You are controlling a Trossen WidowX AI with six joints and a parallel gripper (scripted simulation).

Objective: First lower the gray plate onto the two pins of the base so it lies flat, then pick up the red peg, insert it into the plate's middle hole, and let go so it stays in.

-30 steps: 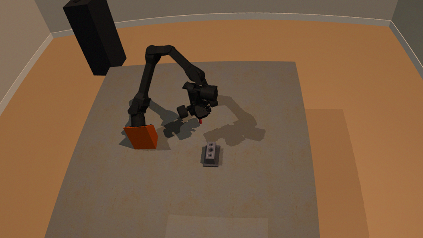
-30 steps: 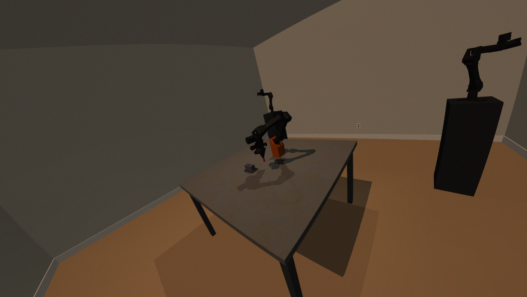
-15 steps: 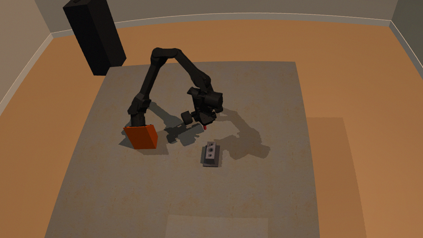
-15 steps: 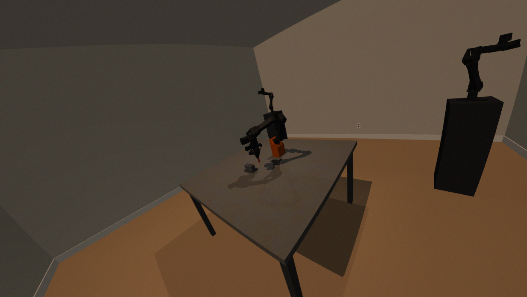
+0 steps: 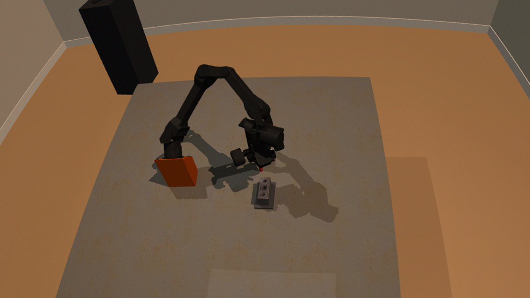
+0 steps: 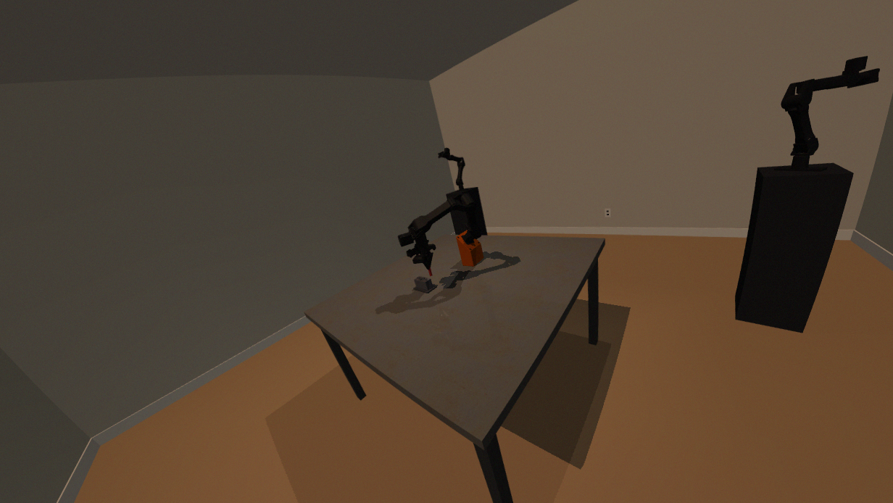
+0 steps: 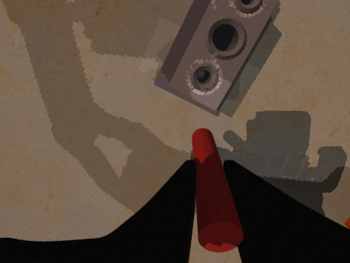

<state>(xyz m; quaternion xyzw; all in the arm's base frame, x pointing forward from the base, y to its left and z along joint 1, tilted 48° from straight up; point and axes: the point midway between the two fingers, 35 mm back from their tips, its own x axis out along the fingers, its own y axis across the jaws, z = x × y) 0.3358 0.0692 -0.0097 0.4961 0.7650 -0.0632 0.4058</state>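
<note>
The gray plate (image 5: 264, 191) (image 6: 425, 284) (image 7: 217, 49) lies flat on the base (image 5: 261, 206), with a pin showing in each of its two outer holes. Its middle hole (image 7: 225, 36) is empty. My gripper (image 5: 262, 164) (image 6: 428, 262) (image 7: 208, 168) is shut on the red peg (image 7: 213, 190) (image 5: 260, 169) (image 6: 429, 271), which points down between the fingers. The gripper hangs above the table, just behind the plate's far end. In the wrist view the peg's tip sits a little short of the plate.
The arm's orange base block (image 5: 177, 171) (image 6: 468, 249) stands on the table (image 5: 224, 247) to the left of the plate. A tall black pedestal (image 5: 117, 40) stands behind the table; another pedestal (image 6: 790, 243) with a second arm stands on the floor.
</note>
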